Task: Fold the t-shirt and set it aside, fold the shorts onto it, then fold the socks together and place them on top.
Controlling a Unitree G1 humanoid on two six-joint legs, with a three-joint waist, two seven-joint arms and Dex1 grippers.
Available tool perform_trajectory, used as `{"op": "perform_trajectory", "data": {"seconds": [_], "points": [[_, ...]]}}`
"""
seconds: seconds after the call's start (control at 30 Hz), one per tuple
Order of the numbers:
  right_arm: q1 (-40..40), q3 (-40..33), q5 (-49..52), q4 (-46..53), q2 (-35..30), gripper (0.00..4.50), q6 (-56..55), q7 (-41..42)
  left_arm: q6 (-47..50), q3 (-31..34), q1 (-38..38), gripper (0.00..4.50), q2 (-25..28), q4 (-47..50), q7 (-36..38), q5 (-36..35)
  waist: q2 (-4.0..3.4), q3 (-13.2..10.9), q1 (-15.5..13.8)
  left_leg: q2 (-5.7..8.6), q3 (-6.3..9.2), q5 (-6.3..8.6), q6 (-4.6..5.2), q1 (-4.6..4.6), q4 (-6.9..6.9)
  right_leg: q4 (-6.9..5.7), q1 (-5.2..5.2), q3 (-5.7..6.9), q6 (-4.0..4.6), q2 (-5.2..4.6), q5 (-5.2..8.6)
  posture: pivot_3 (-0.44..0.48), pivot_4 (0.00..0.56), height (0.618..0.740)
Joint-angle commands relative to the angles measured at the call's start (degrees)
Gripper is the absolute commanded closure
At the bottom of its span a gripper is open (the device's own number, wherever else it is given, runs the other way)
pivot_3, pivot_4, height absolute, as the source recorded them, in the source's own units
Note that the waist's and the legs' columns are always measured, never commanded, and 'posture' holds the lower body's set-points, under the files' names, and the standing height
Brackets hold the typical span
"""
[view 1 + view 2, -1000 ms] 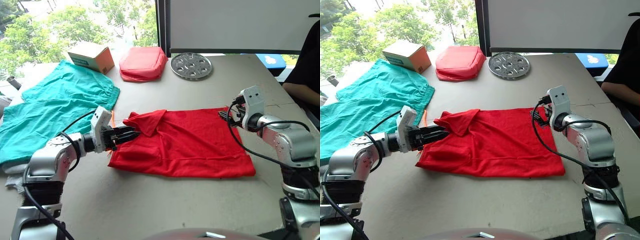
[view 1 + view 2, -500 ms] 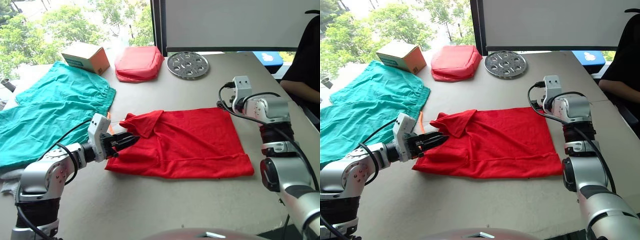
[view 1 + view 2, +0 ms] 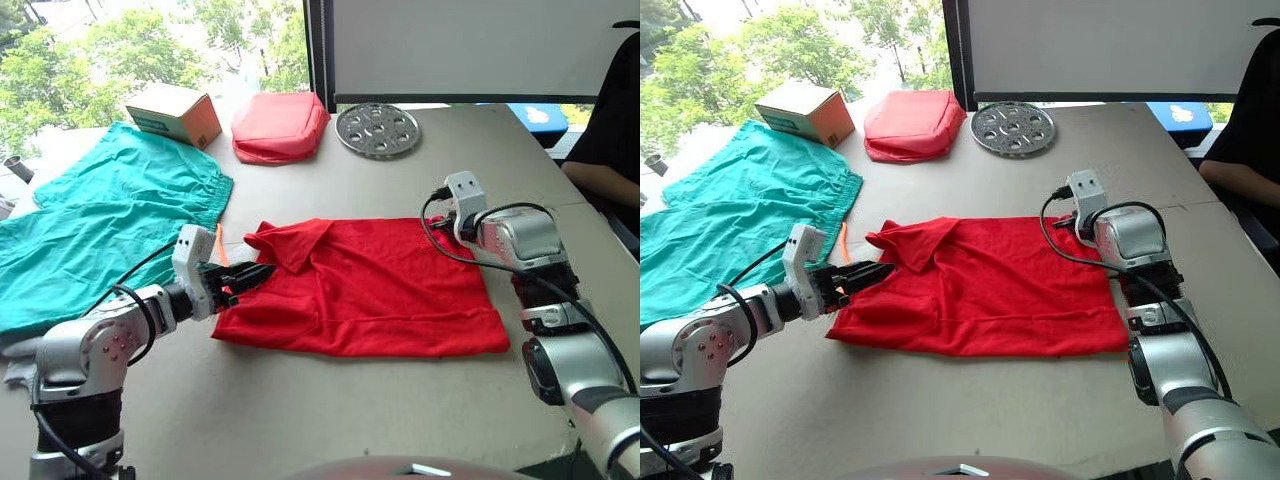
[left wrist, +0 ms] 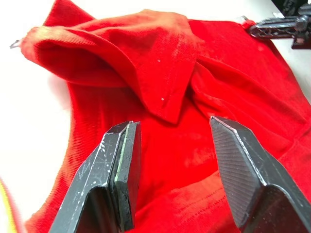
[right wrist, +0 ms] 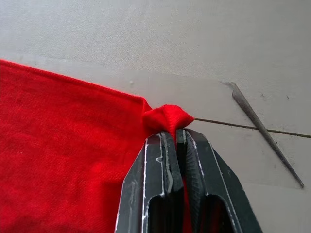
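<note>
Bright daylight came through the window [image 3: 150,50], which was washed out by glare. The surface [image 3: 350,410] was evenly lit, with soft shadows. The left hand [image 4: 175,160] looked slightly blurred.

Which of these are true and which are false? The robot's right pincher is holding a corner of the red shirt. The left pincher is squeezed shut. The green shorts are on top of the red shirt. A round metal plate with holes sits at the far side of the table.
1. The right gripper pinches a corner of the t-shirt. True.
2. The left gripper is squeezed shut. False: its fingers stand apart over the red cloth, holding nothing.
3. The shorts lie on top of the t-shirt. False: they are spread on the table beside it, on the robot's left.
4. A round metal plate with holes sits at the table's far side. True.
</note>
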State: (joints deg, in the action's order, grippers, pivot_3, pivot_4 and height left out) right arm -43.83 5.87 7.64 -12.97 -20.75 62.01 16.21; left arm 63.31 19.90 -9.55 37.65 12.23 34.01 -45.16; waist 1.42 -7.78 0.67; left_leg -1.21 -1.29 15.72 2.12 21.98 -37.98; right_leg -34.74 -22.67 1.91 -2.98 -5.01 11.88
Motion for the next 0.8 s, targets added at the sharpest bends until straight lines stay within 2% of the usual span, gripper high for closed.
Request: {"op": "perform_trajectory", "data": {"seconds": [0.03,0.23,0.4,0.43,0.5,0.57,0.6,0.7,0.8], "points": [[2.30,-0.23,-1.16,8.93,-0.94,4.46,0.39,-1.00,2.59,-0.09,-3.96,2.01,-1.78,-2.61,-3.00,-0.79,0.07,0.04,0.06,0.00,0.02,0.00,0.00,0.00,0.00,-0.01,0.00,0.02,-0.05,0.00,-0.03,0.000,0.150,0.740],[3.97,-0.97,-1.59,11.29,0.04,4.46,-0.44,-1.91,4.66,-1.75,-10.86,2.01,-5.54,-8.51,-6.85,0.65,0.16,0.10,0.08,-0.01,0.03,-0.02,-0.04,-0.02,0.00,-0.02,0.00,0.01,-0.13,0.05,-0.07,0.000,0.150,0.740],[4.80,-1.52,-1.39,12.73,0.58,4.46,-1.52,-2.20,2.02,-5.62,-13.98,2.01,-6.72,-13.59,-7.03,4.50,0.18,0.11,0.02,-0.01,0.02,-0.03,-0.05,-0.01,0.04,0.00,0.00,0.01,-0.17,0.05,-0.10,0.000,0.150,0.740],[4.94,-1.67,-1.43,12.92,0.64,4.50,-1.79,-2.33,1.22,-6.35,-14.53,2.52,-6.84,-14.82,-7.01,5.51,0.18,0.11,0.00,0.00,0.02,-0.03,-0.05,-0.01,0.04,0.02,-0.01,0.02,-0.16,0.05,-0.09,0.000,0.150,0.740],[5.21,-2.19,-1.47,13.24,0.78,4.50,-2.70,-2.60,-0.32,-7.59,-15.30,3.10,-6.73,-16.50,-5.94,6.86,0.18,0.11,-0.01,0.00,0.02,-0.05,-0.08,-0.03,0.09,0.02,0.00,0.02,-0.15,0.04,-0.09,0.000,0.150,0.740],[5.36,-2.65,-1.46,13.47,0.71,4.50,-3.33,-2.82,-1.16,-7.70,-16.29,4.11,-6.45,-18.11,-4.92,7.35,0.18,0.11,-0.03,0.01,0.02,-0.05,-0.09,-0.03,0.09,0.02,0.00,0.02,-0.12,0.03,-0.07,0.000,0.150,0.740],[5.41,-2.84,-1.59,13.49,0.61,4.50,-3.68,-3.08,-1.67,-7.15,-17.09,4.48,-6.22,-19.26,-4.24,7.30,0.19,0.12,-0.05,0.01,0.01,-0.06,-0.09,-0.03,0.09,0.02,0.00,0.01,-0.11,0.02,-0.06,0.000,0.150,0.740],[5.35,-3.87,-1.93,12.86,0.59,4.50,-5.70,-4.03,-1.40,-3.75,-20.95,4.48,-5.85,-23.76,-2.49,5.55,0.19,0.11,-0.14,0.02,0.04,-0.07,-0.11,0.00,0.09,0.02,0.00,0.04,-0.11,0.02,-0.07,0.000,0.150,0.740],[4.65,-5.17,-2.06,11.44,0.83,4.50,-6.90,-4.91,2.27,2.53,-29.85,4.48,-5.86,-33.56,-4.13,2.08,0.37,0.03,-0.11,0.02,0.08,-0.08,-0.13,0.03,0.09,0.02,-0.02,0.07,-0.14,0.03,-0.08,0.000,0.150,0.740]]}}
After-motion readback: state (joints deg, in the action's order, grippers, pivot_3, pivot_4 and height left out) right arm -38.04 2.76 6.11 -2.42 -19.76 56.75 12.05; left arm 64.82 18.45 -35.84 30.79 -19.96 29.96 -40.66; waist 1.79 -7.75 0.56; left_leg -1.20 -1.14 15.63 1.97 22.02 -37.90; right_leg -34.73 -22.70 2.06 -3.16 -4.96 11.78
